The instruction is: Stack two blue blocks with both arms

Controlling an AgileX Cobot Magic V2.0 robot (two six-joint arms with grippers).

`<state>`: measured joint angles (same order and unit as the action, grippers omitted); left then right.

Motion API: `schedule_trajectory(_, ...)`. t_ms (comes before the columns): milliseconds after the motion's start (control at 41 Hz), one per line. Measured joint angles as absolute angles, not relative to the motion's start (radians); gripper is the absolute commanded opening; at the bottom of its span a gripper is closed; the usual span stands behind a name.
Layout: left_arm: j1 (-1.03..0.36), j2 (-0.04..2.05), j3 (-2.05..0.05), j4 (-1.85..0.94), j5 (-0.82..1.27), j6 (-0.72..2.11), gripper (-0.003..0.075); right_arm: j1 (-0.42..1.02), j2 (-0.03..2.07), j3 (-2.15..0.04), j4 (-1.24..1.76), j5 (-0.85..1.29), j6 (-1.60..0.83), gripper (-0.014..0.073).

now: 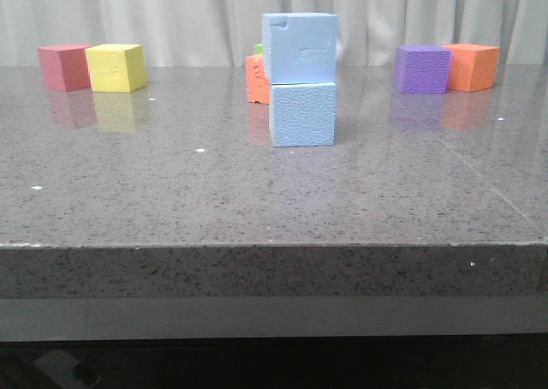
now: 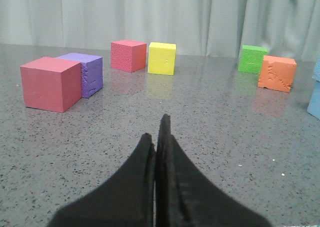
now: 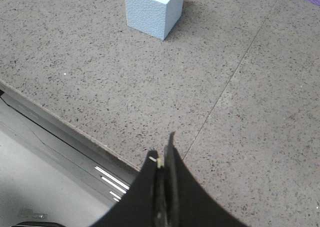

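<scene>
we count two pale blue foam cubes at the centre of the front view, stacked: the upper blue block (image 1: 299,47), with faint puzzle-like seams on its face, sits on the lower blue block (image 1: 302,114), shifted a little to the left so its edge overhangs. the lower one rests on the grey speckled table (image 1: 171,200).

around them in the front view we see one red cube (image 1: 62,67) touching one yellow cube (image 1: 116,68) at the upper left, one purple cube (image 1: 421,69) just beside one orange cube (image 1: 473,66) at the upper right, and behind the stack a second orange cube (image 1: 257,79) with a sliver of one green cube (image 1: 258,49) above it.

the left wrist view adds two more cubes at its left: a red one (image 2: 50,83) touching a purple one (image 2: 86,73).

the left gripper (image 2: 159,132) has its black fingers pressed together, holding nothing, low over bare table. the right gripper (image 3: 162,154) is likewise closed and empty, near the table's front edge, well apart from the stack at the top of its view.
</scene>
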<state>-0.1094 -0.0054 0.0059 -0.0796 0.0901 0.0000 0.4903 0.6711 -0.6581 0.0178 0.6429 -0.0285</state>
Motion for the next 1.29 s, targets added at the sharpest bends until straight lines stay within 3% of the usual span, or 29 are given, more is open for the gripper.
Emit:
schedule_trajectory(293,-0.109,-0.005,0.006,-0.080,0.090,0.000,-0.0020,0.470,0.620,-0.644,0.023,0.645,-0.029,-0.0126)
schedule_trajectory(512,-0.109,-0.005,0.006,-0.080,0.090,0.000,-0.0020,0.295,0.394,-0.474,0.041,0.578,-0.029,-0.0125)
schedule_trajectory(829,-0.109,-0.005,0.006,-0.080,0.090,0.000,-0.0020,0.046,0.036,-0.105,0.041,0.304,-0.029,-0.0125)
schedule_trajectory(1024,-0.109,-0.005,0.006,-0.080,0.090,0.000,-0.0020,0.028,-0.009,0.022,0.041,0.182,-0.029,-0.0125)
schedule_trajectory(1293,-0.109,-0.005,0.006,-0.080,0.090,0.000,-0.0020,0.028,-0.011,0.028,0.041,0.090,-0.029,-0.0127)
